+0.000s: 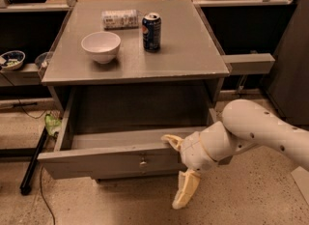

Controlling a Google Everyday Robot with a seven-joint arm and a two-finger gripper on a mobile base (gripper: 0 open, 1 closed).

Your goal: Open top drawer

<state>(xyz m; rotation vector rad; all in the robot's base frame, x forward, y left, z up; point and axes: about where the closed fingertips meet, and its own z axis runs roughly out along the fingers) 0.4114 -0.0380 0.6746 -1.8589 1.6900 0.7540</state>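
Observation:
The top drawer [111, 163] of the grey cabinet stands pulled well out, showing its deep grey box inside. Its front carries a small round metal knob [143, 161] at centre. My gripper [179, 167] is at the right part of the drawer front, on a white arm coming in from the right. Its cream fingers [186, 191] are spread apart: one lies at the upper rim of the drawer front, the other hangs down in front of it. The gripper holds nothing. The lower drawers are mostly hidden beneath the open one.
On the cabinet top [193, 50] stand a white bowl [101, 46], a blue soda can [151, 31] and a lying packet [119, 19]. A black stand leg [34, 163] and cables lie on the floor at left. Dark shelving with bowls [12, 59] flanks the cabinet.

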